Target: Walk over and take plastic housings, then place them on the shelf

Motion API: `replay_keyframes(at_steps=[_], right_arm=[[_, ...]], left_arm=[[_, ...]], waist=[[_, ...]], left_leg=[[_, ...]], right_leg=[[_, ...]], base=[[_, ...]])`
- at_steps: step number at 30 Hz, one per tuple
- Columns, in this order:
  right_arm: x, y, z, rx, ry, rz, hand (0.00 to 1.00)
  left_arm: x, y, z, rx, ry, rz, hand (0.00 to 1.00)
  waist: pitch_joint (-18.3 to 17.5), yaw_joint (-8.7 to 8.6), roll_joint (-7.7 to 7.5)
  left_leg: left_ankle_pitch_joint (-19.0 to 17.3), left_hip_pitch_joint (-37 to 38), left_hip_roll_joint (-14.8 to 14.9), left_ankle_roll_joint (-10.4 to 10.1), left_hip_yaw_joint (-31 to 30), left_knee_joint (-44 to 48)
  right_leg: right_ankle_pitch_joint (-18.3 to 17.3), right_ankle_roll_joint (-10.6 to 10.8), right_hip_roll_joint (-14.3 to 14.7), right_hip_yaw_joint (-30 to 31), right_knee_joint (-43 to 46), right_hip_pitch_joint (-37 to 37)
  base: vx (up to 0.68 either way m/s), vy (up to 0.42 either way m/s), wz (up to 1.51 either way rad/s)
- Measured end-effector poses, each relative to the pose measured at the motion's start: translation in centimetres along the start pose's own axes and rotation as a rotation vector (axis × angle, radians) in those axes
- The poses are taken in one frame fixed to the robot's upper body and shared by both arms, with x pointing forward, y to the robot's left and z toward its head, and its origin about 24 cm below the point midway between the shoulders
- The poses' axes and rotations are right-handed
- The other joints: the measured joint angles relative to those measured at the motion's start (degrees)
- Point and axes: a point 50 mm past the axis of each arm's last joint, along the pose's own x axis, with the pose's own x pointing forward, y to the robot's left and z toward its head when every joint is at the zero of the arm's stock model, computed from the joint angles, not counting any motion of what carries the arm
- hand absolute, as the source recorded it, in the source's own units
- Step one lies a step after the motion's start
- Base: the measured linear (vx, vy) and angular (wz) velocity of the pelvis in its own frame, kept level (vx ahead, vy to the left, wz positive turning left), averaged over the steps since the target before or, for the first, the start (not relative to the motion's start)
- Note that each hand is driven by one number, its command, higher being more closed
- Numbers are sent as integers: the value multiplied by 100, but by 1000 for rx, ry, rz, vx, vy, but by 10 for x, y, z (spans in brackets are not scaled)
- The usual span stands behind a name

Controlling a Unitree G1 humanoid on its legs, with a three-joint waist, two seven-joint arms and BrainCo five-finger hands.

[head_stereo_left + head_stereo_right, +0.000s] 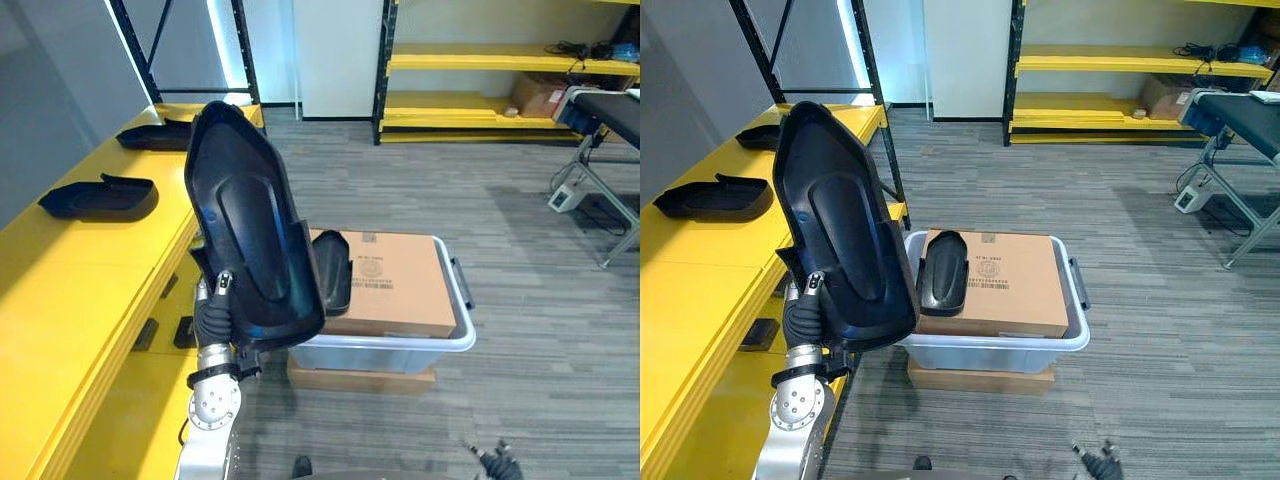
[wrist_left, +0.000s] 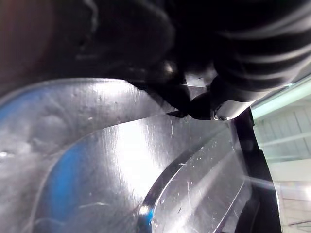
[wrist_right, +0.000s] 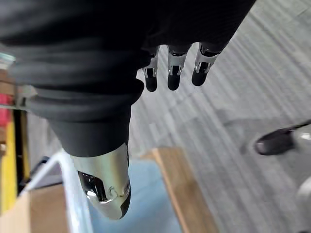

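My left hand (image 1: 213, 318) is shut on the lower edge of a large black plastic housing (image 1: 250, 230), which stands upright with its hollow side facing me, beside the long yellow shelf (image 1: 90, 290) on the left. Its glossy inner surface (image 2: 121, 170) sits close against the hand in the left wrist view. A smaller black housing (image 1: 333, 270) lies on a cardboard box (image 1: 395, 285) inside a clear bin (image 1: 400, 350). Two more housings (image 1: 100, 197) (image 1: 155, 135) rest on the yellow shelf. My right hand (image 3: 170, 73) hangs low over the floor, fingers relaxed and holding nothing.
The bin stands on a cardboard box (image 1: 360, 378) on grey plank floor. Yellow racking (image 1: 480, 60) runs along the back wall with a cardboard box (image 1: 540, 95) on it. A dark table with metal legs (image 1: 610, 105) stands at the far right.
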Motion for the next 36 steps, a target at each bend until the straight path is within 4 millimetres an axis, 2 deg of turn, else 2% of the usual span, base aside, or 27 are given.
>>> replay_keyframes(at_steps=[2,6,7,8,9,10,11,12,13,14,15,16,19,20,21,22,23,24,25,27,28,30,31,33,34,36], right_arm=[[-3,5,-13,-44,59,25,0],[-1,12,-7,-102,31,54,0],[0,15,-2,-104,15,57,0],[0,16,0,-103,5,59,0],[1,22,7,-104,-21,75,0],[3,25,12,-111,-38,85,0],[5,32,22,-113,-68,101,0],[5,34,26,-122,-86,111,0],[5,40,30,-127,-102,129,0],[5,47,36,-136,-127,153,0],[5,50,39,-139,-134,162,0],[6,58,45,-145,-149,179,0],[6,72,52,-145,-165,212,0],[5,73,51,-148,-162,215,0],[5,73,50,-153,-158,215,0],[5,73,46,-161,-140,215,0],[4,73,44,-165,-132,215,0],[3,75,42,-165,-124,220,0],[3,76,41,-165,-122,224,0],[3,75,40,-167,-116,219,0],[3,73,37,-168,-110,217,0],[2,70,33,-169,-103,209,0],[0,67,27,-170,-85,204,0],[-2,65,21,-169,-74,203,0],[-3,65,22,-163,-81,205,0],[-4,65,23,-159,-85,206,0]], left_arm=[[-3,-5,1,-13,-1,-21,100],[-5,-11,10,-71,-26,-38,100],[-5,-14,16,-94,-48,-45,100],[-5,-16,18,-104,-55,-48,100],[-2,-18,20,-124,-66,-48,100],[0,-20,22,-139,-74,-46,100],[1,-22,23,-165,-75,-38,100],[0,-23,23,-176,-75,-34,100],[1,-24,24,-189,-74,-36,100],[0,-29,25,-201,-78,-54,100],[1,-30,26,-205,-85,-60,100],[1,-30,28,-209,-100,-59,100],[2,-34,25,-209,-91,-74,100],[3,-37,20,-205,-74,-83,100],[4,-38,18,-201,-63,-91,100],[5,-43,12,-186,-44,-120,100],[6,-45,11,-176,-40,-139,100],[7,-49,9,-163,-37,-167,100],[8,-52,9,-160,-41,-183,100],[10,-57,11,-166,-51,-201,100],[11,-58,14,-170,-62,-204,100],[13,-61,16,-174,-72,-209,100],[13,-62,17,-179,-79,-208,100],[13,-61,16,-180,-76,-193,100],[13,-61,17,-183,-76,-189,100],[12,-63,16,-191,-72,-189,100]], waist=[[69,1,-18],[303,26,8],[384,50,21],[414,72,12],[532,152,-115],[610,227,-90],[626,291,-17],[623,304,77],[631,270,87],[612,276,62],[617,292,71],[590,321,112],[612,328,-50],[628,324,-87],[638,312,-90],[660,287,-113],[678,268,-138],[677,200,-171],[688,123,-204],[697,82,-199],[689,-66,-215],[665,-158,-300],[666,-141,-424],[638,-35,-466],[616,11,-462],[586,6,-395]], left_leg=[[-3,14,-60,7,-236,3],[0,-326,-295,11,-984,270],[-37,-591,-365,56,-1127,407],[-99,-658,-376,145,-1066,411],[-259,-840,-351,372,-580,661],[-375,-1043,-284,522,24,1176],[-571,-1204,-54,800,962,1775],[-742,-1165,127,846,1426,1880],[-895,-1085,180,713,1861,1829],[-985,-923,224,786,2560,1783],[-996,-911,212,766,2701,1790],[-1013,-943,44,750,2631,1764],[-1145,-965,-339,827,2401,1752],[-1276,-958,-387,859,2339,1938],[-1359,-932,-400,855,2279,2033],[-1433,-784,-422,840,2180,2053],[-1448,-704,-431,820,2108,2031],[-1450,-570,-442,818,1955,1960],[-1447,-433,-457,814,1843,1864],[-1446,-244,-497,816,1624,1791],[-1457,-168,-570,801,1381,1797],[-1487,-141,-709,801,1137,1844],[-1557,-38,-858,778,942,1899],[-1714,-37,-890,695,793,2087],[-1861,-78,-857,611,654,2242],[-1941,-111,-677,489,651,2268]], right_leg=[[-130,12,-6,-273,123,90],[-469,40,-191,-1316,659,138],[-613,58,-300,-1932,870,147],[-634,50,-393,-2188,894,160],[-667,48,-582,-2554,903,190],[-707,80,-724,-2816,1006,218],[-776,157,-835,-3149,1181,277],[-830,230,-849,-3325,1264,370],[-925,338,-986,-3606,1422,478],[-930,348,-1184,-3951,1480,665],[-937,365,-1239,-4081,1468,720],[-967,394,-1329,-4249,1416,810],[-972,388,-1548,-4340,1422,936],[-975,285,-1749,-4246,1867,894],[-985,75,-1856,-4082,2201,818],[-1172,-222,-1897,-3259,2806,558],[-1286,-170,-1792,-2755,2993,404],[-1501,-32,-1475,-1901,3203,97],[-1651,48,-1198,-1309,3248,-215],[-1749,63,-865,-735,3154,-622],[-1750,73,-686,-364,3036,-812],[-1698,132,-577,158,2893,-1010],[-1616,231,-586,481,2777,-1104],[-1524,172,-599,423,2598,-1077],[-1263,156,-585,251,2444,-978],[-1168,130,-475,63,2250,-865]], base=[[-30,-28,76],[-32,-6,139],[-36,23,208],[-24,73,221],[1,83,158],[22,104,180],[62,92,140],[79,97,148],[117,101,160],[139,109,156],[159,154,144],[127,183,95],[101,157,59],[133,148,33],[151,152,25],[126,112,26],[176,113,45],[142,62,55],[143,47,52],[167,15,68],[175,-2,103],[116,-47,116],[147,-97,106],[180,-147,68],[218,-225,51],[197,-220,30]])
